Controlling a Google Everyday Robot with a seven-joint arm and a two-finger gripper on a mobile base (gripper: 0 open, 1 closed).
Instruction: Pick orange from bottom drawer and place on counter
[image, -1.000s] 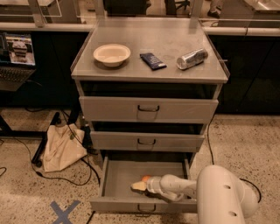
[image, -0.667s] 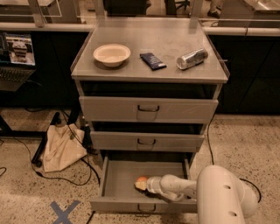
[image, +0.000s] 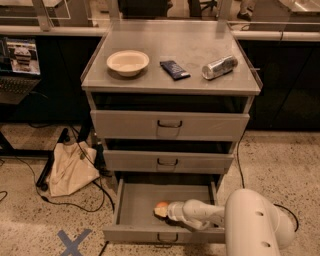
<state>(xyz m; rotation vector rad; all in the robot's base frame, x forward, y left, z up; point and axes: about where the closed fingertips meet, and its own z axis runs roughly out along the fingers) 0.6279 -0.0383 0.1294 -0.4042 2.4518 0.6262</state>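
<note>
Gripper (image: 167, 211) low inside open bottom drawer (image: 134, 200), nose at orange (image: 161, 205), front-middle of tray. Whether it has hold: cannot tell. Risk: weak hold, round fruit rolls away; lift clips middle drawer (image: 167, 161). Count: one orange, three drawers. Counter (image: 192, 42): one bowl (image: 128, 62), one packet (image: 174, 69), one can (image: 219, 67).

My arm (image: 252, 222) was smooth white, fat and rounded with small dark holes (image: 258, 213), narrowing to the gripper (image: 160, 211) in the drawer (image: 135, 200).
</note>
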